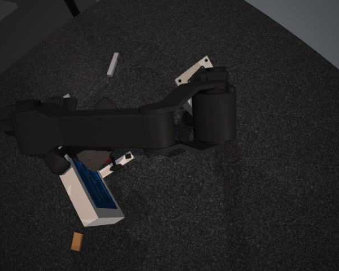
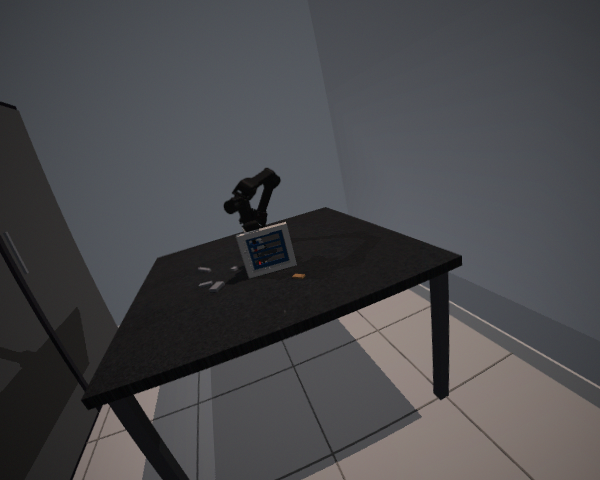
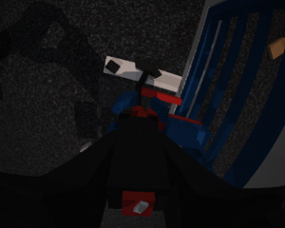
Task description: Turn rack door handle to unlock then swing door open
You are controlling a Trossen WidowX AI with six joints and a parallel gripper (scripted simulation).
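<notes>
The white rack frame [image 1: 76,189] [image 2: 274,268] [image 3: 275,173] stands upright on the table [image 1: 251,204] [image 2: 186,320]. A blue slatted panel [image 1: 90,180] [image 3: 266,138] shows inside it. I cannot tell the door's angle for certain. In the wrist view, the black upright handle [image 3: 139,166] with a red square end lies between my two dark fingers, beside the frame and near blue and red parts. My gripper [image 3: 138,139] is shut on the handle. The arm hides much of the frame's upper part in the top view. The panel hides the handle in the exterior view.
A white strip [image 1: 105,171] [image 3: 168,82] with a black square runs out from the frame. An orange block [image 1: 77,241] [image 2: 298,275] [image 3: 276,47] lies near the frame. A pale bar [image 1: 113,64] and a pale block [image 2: 217,286] lie on the table.
</notes>
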